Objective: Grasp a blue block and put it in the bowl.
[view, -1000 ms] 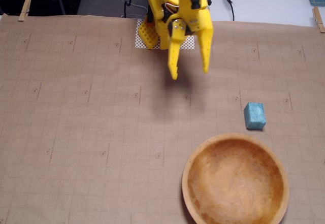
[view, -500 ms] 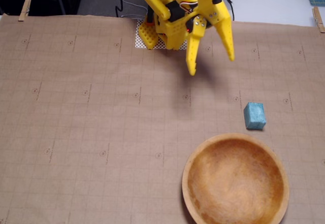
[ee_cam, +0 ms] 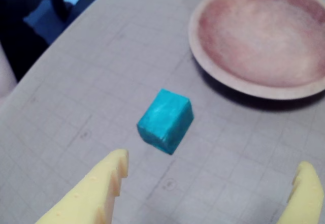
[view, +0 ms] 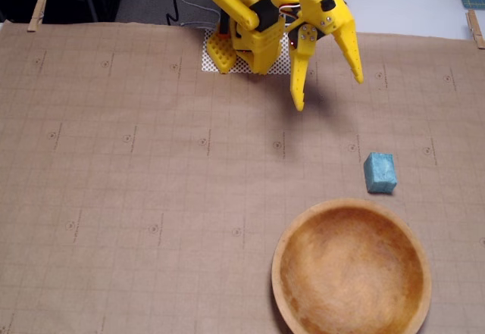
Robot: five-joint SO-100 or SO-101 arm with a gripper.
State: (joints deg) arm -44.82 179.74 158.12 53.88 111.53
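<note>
The blue block lies on the brown gridded paper, just above the bowl's rim at the right of the fixed view. The wooden bowl sits at the bottom right, with nothing in it. My yellow gripper hovers above the paper up and to the left of the block, open, nothing between its fingers. In the wrist view the block lies ahead of the two fingertips of the gripper, and the bowl fills the upper right.
The arm's yellow base stands on a white perforated plate at the paper's top edge. Cables run behind it. Wooden clothespins pin the paper's corners. A dark chair base shows beyond the table edge in the wrist view.
The gripper has swung to the right toward the block and its jaws have spread wider. Block and bowl have not moved.
</note>
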